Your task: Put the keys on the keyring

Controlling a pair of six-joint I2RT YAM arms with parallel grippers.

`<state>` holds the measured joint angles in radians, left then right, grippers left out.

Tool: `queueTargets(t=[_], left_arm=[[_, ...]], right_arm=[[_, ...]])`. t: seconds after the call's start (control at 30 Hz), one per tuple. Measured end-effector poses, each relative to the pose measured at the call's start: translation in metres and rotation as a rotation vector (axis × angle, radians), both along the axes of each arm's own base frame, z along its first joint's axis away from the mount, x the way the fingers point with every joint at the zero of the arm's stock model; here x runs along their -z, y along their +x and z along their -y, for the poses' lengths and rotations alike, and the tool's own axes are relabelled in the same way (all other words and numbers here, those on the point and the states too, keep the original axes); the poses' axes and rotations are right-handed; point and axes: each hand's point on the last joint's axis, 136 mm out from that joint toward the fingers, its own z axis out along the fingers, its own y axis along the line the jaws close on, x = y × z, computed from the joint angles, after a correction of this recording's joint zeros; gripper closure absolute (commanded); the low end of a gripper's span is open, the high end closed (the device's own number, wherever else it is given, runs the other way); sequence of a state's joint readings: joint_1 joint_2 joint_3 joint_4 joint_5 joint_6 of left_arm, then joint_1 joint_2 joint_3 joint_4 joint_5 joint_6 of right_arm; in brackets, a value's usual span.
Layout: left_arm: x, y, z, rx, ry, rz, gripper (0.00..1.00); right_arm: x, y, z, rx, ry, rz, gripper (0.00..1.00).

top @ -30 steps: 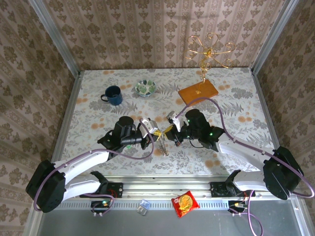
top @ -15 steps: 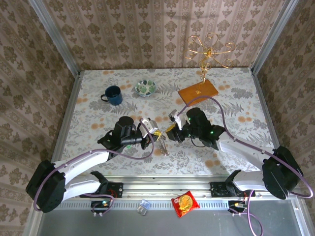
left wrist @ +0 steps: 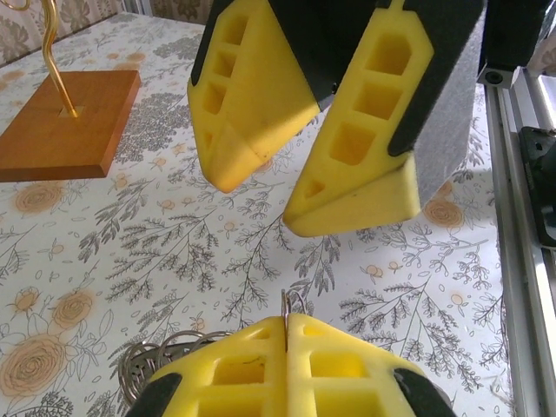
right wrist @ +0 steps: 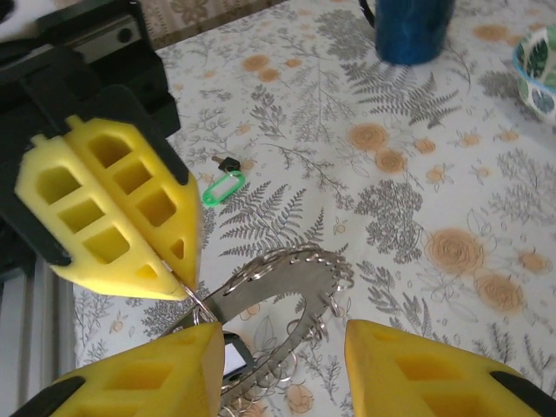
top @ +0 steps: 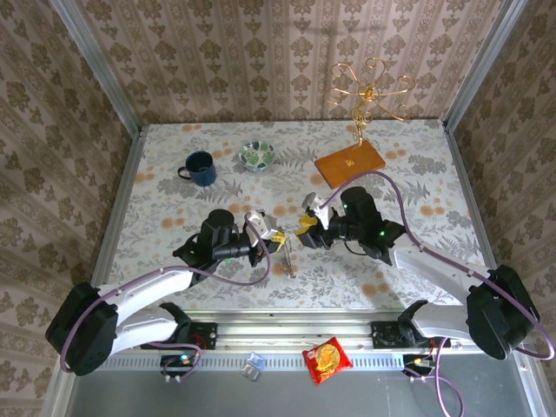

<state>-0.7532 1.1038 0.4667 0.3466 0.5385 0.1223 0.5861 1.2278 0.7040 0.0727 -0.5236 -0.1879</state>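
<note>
Key work at the tabletop (top: 408, 174): the left pincer (left wrist: 287, 326) is clamped tight on one thin wire loop of the keyring (right wrist: 278, 282), holding that loop up off the rest of the steel bunch. The right pincer (right wrist: 282, 334) hovers just beside the keyring with its jaws apart and nothing between them.

The black-headed key (right wrist: 224, 187) with the green tag lies flat on the tabletop, apart from the keyring, on the side toward the blue mug (right wrist: 413, 26). No pincer touches it.

Judged from this, the step in hand is working on the keyring. The right pincer would later do well to take the key by the green tag and leave the hole end free. It should then bring it edge-on to the loop's split while the left grip stays steady. A loose hold on so small a key, or a nudge to the bunch, could cost the alignment.

No writing can be read. The green tag looks blank, a small white tag under the keyring is illegible, and the print on the red snack packet (top: 326, 359), well away on the keyring's near side, is too small to make out.
</note>
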Motion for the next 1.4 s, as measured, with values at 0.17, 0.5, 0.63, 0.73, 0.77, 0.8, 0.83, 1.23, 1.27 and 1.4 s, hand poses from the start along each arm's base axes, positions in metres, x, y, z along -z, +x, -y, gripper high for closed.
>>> queueTargets(t=[0.17,0.5,0.63,0.73,0.77,0.8,0.83,1.23,1.27,1.4], left_arm=[[-0.002,-0.003,0.001,0.02,-0.023,0.014,1.0],[-0.006,-0.016,0.004,0.093,-0.072,0.034,1.0],[-0.009,-0.018,0.005,0.111,-0.084,0.048,1.0],[-0.009,-0.019,0.005,0.114,-0.085,0.048,1.0],[-0.009,-0.019,0.005,0.115,-0.085,0.049,1.0],[-0.009,-0.019,0.005,0.116,-0.084,0.051,1.0],[-0.009,-0.019,0.005,0.116,-0.084,0.052,1.0],[-0.011,-0.02,0.005,0.127,-0.092,0.06,1.0],[-0.012,-0.02,0.006,0.128,-0.096,0.064,1.0],[-0.014,-0.019,0.006,0.129,-0.104,0.072,1.0]], right_arm=[[-0.001,-0.008,-0.006,-0.088,-0.006,0.039,0.59],[-0.002,-0.014,-0.009,-0.158,-0.011,0.082,0.62],[-0.004,-0.019,-0.011,-0.191,0.002,0.087,0.61],[-0.006,-0.023,-0.013,-0.217,0.013,0.086,0.61],[-0.006,-0.025,-0.013,-0.224,0.016,0.084,0.61],[-0.006,-0.026,-0.013,-0.229,0.017,0.08,0.61],[-0.005,-0.027,-0.013,-0.233,0.019,0.076,0.61],[0.005,-0.031,-0.019,-0.257,0.009,0.055,0.7],[0.007,-0.032,-0.02,-0.261,0.007,0.048,0.71],[0.008,-0.034,-0.022,-0.271,0.008,0.044,0.79]])
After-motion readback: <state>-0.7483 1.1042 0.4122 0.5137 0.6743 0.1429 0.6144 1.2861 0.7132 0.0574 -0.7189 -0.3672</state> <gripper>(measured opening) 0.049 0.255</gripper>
